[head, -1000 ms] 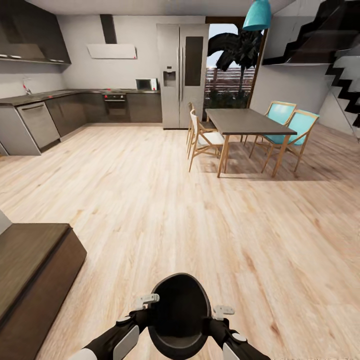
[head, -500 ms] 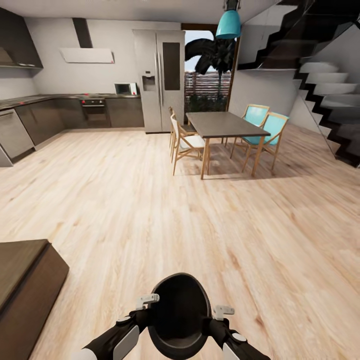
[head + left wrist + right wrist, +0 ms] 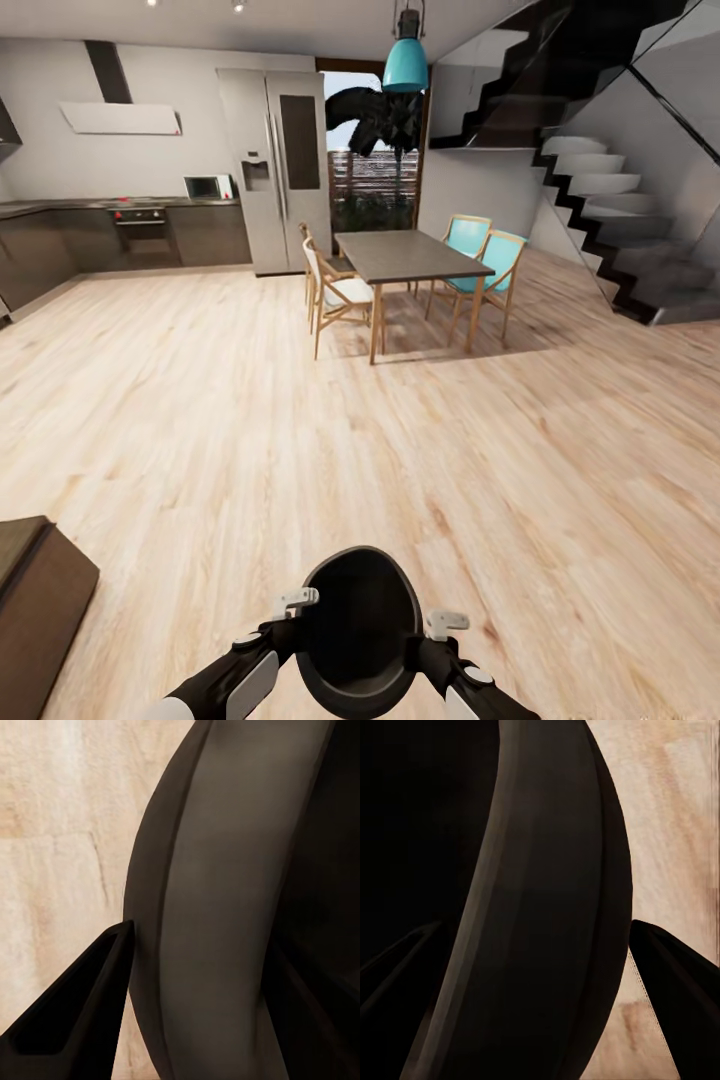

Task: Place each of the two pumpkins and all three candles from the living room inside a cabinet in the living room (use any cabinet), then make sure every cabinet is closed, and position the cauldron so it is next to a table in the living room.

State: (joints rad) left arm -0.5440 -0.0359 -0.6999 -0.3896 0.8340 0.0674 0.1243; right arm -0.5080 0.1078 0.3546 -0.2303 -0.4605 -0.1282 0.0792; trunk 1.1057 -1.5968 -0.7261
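Black and smooth, the round cauldron (image 3: 360, 630) hangs between our left gripper (image 3: 296, 606) and right gripper (image 3: 440, 628), each clamped over its rim. Our wrist views reveal its thick curved wall (image 3: 217, 907) between dark fingers (image 3: 75, 1020). Beyond the cauldron, pale plank floor (image 3: 300, 420) reaches a dining table (image 3: 408, 256).

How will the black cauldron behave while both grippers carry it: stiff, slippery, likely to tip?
The cauldron looks rigid; its wall keeps shape between the left gripper and right gripper. Its smooth, curved rim may slip. Held at opposite sides only, it could probably tilt forward.
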